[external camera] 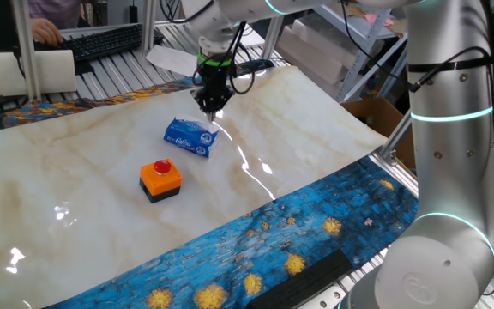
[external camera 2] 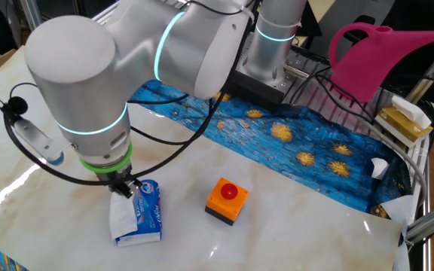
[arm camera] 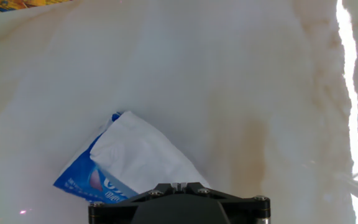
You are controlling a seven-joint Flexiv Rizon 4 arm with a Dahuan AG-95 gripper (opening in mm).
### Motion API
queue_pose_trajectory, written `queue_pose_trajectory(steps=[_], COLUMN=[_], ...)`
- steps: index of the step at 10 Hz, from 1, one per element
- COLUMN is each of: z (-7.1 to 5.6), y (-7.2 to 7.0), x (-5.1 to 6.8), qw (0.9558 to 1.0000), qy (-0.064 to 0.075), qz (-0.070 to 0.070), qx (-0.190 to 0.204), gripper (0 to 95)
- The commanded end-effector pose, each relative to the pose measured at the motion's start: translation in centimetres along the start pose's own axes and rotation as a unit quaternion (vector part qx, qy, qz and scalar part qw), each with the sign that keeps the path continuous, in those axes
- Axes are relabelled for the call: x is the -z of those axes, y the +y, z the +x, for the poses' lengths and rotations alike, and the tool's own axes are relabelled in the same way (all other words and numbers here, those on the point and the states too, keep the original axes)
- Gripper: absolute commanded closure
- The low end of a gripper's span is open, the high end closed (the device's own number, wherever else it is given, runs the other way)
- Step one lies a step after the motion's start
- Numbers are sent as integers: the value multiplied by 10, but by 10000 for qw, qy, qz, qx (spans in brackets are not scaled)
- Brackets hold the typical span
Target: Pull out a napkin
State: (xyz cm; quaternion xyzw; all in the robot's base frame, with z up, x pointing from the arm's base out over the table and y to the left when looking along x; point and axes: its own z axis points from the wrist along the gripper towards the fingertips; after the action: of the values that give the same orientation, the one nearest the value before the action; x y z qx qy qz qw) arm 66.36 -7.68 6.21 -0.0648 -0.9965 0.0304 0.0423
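The blue packet carries white lettering, but it is too small and blurred to read in any view. No other text, label or number can be made out.

My gripper hangs over the desk, just above the far end of the packet that lies flat on it. The napkin lies draped over the packet, below my fingertips. In one fixed view the button box sits on the desk nearer the camera and to the left of the packet, near it without touching. In the other fixed view the same box stands to the right of the packet, and the patterned cloth lies beyond both, along the desk's far edge. A watering can stands behind that cloth at the right.
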Motion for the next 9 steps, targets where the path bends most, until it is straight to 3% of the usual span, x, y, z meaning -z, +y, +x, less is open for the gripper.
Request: queue_pose_trajectory(steps=[1,3,4,5,6,9], z=[-3,-3,-2,-2,-2,-2], y=[0,0,0,0,1,1], x=[-6,-7,-7,-7,-7,-8], qw=[10000,9999,9993,9979,9965,9954], qy=[-48,-53,-144,-194,-176,-168], qz=[-15,-66,-192,-406,-534,-502], qx=[-12,-90,-280,-459,-622,-804], gripper=[950,950,950,950,570,0])
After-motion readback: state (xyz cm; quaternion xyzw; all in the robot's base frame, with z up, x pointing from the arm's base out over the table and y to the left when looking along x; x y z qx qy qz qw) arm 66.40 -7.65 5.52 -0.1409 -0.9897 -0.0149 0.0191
